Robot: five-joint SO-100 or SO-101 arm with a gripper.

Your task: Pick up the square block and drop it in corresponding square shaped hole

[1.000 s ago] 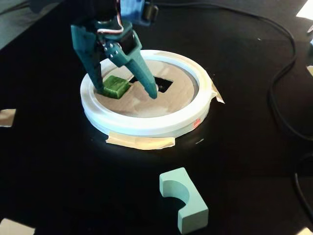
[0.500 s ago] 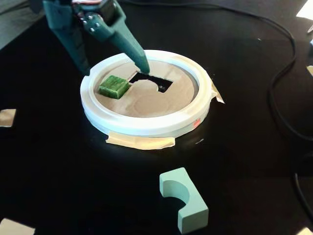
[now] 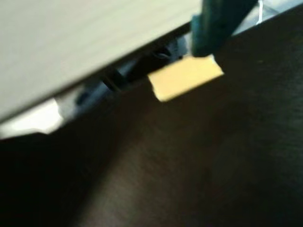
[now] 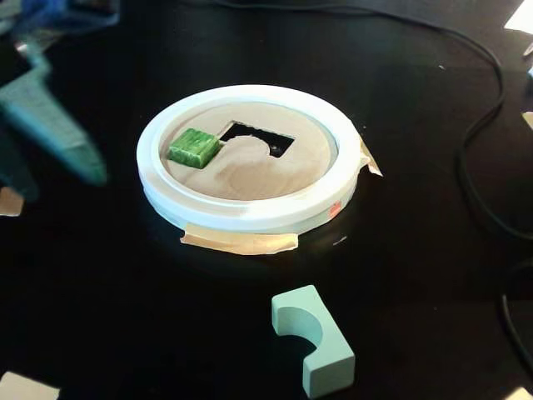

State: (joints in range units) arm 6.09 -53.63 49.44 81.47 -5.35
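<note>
In the fixed view a green square block [image 4: 194, 147] lies on the wooden board [image 4: 250, 171] inside a white ring [image 4: 250, 218]. It rests flat at the left end of the dark cut-out hole [image 4: 254, 135], with nothing holding it. My teal gripper [image 4: 58, 183] is blurred at the far left, well clear of the ring, with its two fingers apart and nothing between them. The wrist view shows only one teal finger [image 3: 213, 28] above a piece of yellow tape [image 3: 184, 76] on the dark table. The block and ring are out of that view.
A teal arch-shaped block [image 4: 321, 346] lies on the black table in front of the ring. Tape strips [image 4: 241, 242] hold the ring down. Black cables [image 4: 479, 125] run along the right side. A pale surface [image 3: 71, 42] fills the upper left of the wrist view.
</note>
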